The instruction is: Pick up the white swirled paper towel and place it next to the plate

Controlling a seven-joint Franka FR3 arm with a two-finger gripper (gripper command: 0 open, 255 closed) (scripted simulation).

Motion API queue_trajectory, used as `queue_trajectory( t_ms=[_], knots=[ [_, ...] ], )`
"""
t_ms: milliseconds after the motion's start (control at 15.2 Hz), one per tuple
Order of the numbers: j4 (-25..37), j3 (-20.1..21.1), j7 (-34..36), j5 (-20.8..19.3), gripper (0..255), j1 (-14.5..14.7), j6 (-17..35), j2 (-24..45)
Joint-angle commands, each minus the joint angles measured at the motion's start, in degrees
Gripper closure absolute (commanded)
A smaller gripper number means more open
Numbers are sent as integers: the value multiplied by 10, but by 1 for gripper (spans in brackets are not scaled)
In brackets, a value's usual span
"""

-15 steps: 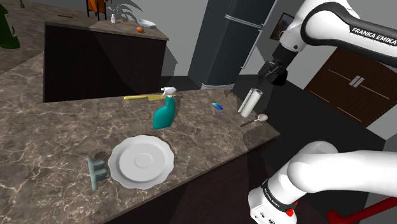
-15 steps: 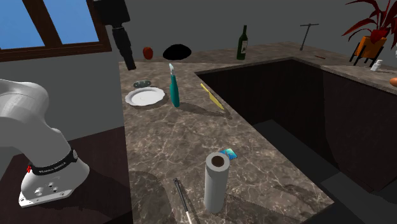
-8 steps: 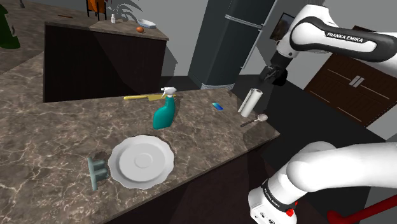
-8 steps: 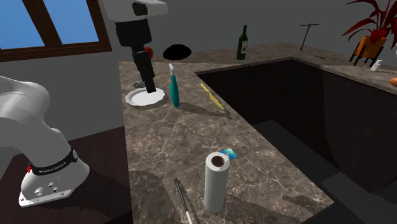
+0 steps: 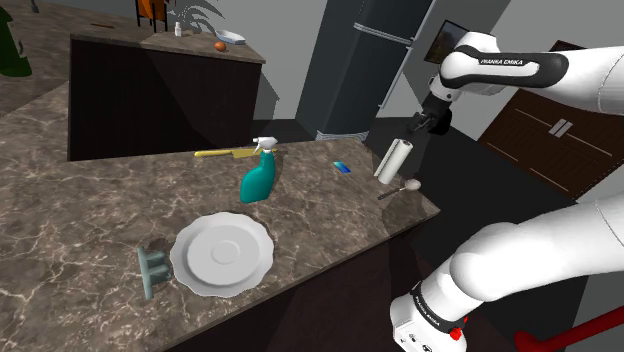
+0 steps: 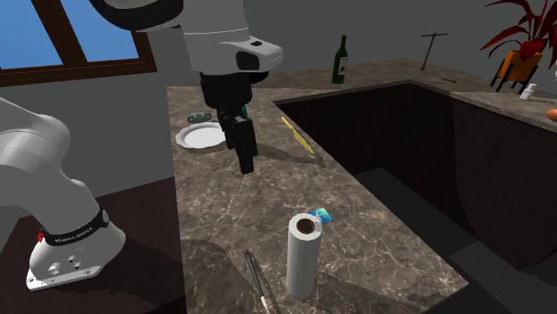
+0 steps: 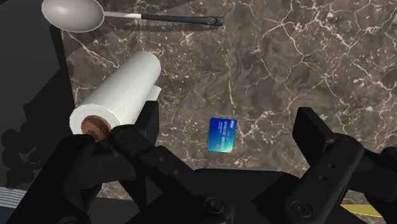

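White arm link [image 5: 505, 63] reads "FRANKA EMIKA". Print on small blue card [image 7: 222, 135] unreadable. White paper towel roll [image 6: 303, 254] with brown core stands upright on brown marbled countertop [image 6: 241, 205]. Long axis vertical, core end up. Roll sits near card and grey black-handled spoon [image 7: 73, 14], well apart from white scalloped plate [image 6: 202, 136]. All-black gripper [image 7: 227, 124] hovers over counter, fingers spread wide, nothing between them, roll outside one finger.

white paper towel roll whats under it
The upright white paper towel roll stands on the brown marbled countertop; the patch beneath its base is covered by the roll itself.
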Motion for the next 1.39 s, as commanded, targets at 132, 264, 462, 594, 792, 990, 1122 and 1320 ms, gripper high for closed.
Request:
queue_trajectory(
  t_ms=[132, 264, 462, 594, 792, 990, 1122, 1320],
  knots=[
    [48, -48, -61, 27, 0, 3, 26, 84],
    [74, -70, -96, 49, 0, 2, 38, 129],
    [120, -99, -152, 92, 0, -4, 50, 204],
    [154, -111, -190, 126, 0, -14, 54, 256],
    [170, -114, -213, 148, 0, -24, 61, 289],
    [155, -113, -218, 155, 0, -26, 83, 298],
    [147, -113, -221, 160, 0, -27, 97, 305],
    [140, -112, -224, 165, 0, -28, 108, 311]
  ],
)
